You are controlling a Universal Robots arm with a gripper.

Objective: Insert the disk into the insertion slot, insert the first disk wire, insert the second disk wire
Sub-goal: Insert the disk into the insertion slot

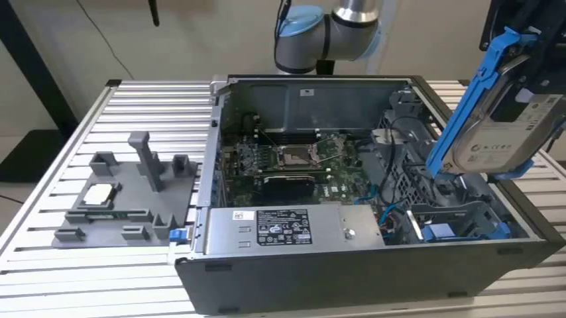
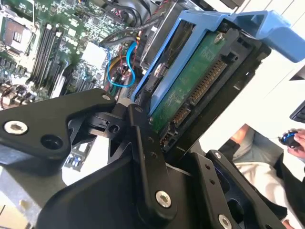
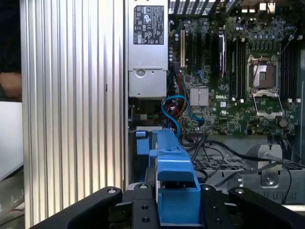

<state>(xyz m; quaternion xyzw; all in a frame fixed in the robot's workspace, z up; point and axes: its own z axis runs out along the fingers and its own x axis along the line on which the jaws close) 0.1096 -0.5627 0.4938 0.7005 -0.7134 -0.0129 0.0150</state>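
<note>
The disk (image 1: pixel 494 126) hangs in the air over the open case (image 1: pixel 354 281), at about 2 o'clock from the motherboard (image 1: pixel 292 159) in the exterior view. It stands nearly upright, its top leaning toward 1 o'clock and its label toward the camera. The gripper (image 3: pixel 174 202) pinches it by the blue carrier, with black fingers (image 3: pixel 143 210) pressed on either side in the first wrist view. The slot (image 1: pixel 460 222), with blue rails, lies below and apart from the disk, at 4 o'clock from the motherboard. A grey tray (image 1: pixel 124 192) sits on the table (image 1: pixel 44 265) at 9 o'clock from the case.
</note>
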